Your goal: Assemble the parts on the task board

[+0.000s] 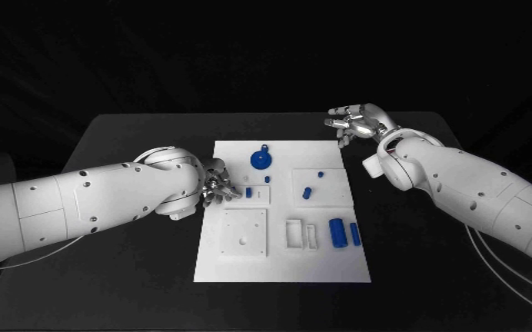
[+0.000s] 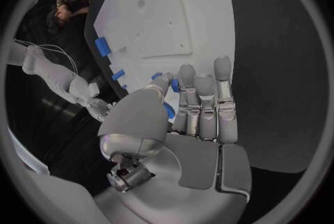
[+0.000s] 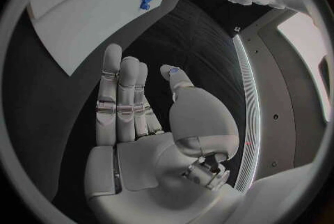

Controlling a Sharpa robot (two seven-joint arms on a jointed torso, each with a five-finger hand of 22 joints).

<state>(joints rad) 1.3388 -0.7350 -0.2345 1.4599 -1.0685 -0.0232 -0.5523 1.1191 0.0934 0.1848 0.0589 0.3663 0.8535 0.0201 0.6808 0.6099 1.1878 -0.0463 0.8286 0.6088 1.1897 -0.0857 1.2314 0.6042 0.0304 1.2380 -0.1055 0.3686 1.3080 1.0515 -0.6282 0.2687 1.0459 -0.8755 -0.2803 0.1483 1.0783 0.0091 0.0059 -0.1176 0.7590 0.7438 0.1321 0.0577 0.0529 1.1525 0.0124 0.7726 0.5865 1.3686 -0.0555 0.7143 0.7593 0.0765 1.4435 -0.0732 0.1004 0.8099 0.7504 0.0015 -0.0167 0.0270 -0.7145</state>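
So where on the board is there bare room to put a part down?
The near end of the task board is bare below the square recess and the two blue cylinders. Its far right corner, beside the round blue part, is bare too. The left-middle edge is crowded by the left hand and small blue pieces.

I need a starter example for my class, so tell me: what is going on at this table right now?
A two-armed robot is assembling small blue parts on a white task board. Its left hand is at the board's left edge, fingers closed around a small blue part. Its right hand is off the board beyond its far right corner, fingers apart and holding nothing. A round blue part and two blue cylinders lie on the board.
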